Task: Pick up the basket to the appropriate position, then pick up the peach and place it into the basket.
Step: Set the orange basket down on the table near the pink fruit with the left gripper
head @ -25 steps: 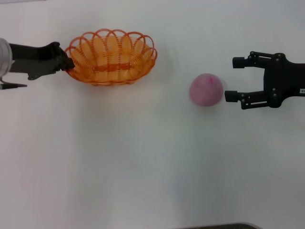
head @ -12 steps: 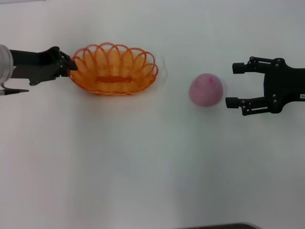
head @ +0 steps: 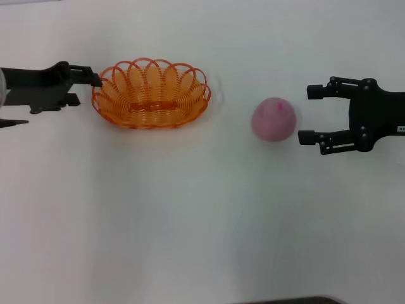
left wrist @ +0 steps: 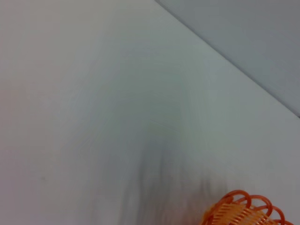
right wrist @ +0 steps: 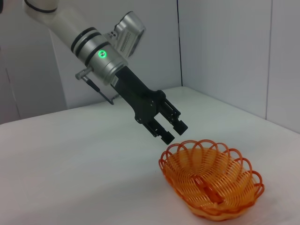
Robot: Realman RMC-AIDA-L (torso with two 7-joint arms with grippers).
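Open tabletop [head: 190,221] separates the basket [head: 150,94] and the peach [head: 273,118]. The right tool [head: 306,114] sits just beside the peach, fingers spread. The left tool [head: 88,88], fingers apart, flanks the basket's rim.

Only a scalloped rim portion of the basket [left wrist: 243,211] is seen on the white bench [left wrist: 93,117]; the bench's far edge is seen beyond.

No readable text; only an illegible white label on the right hand [head: 309,114]
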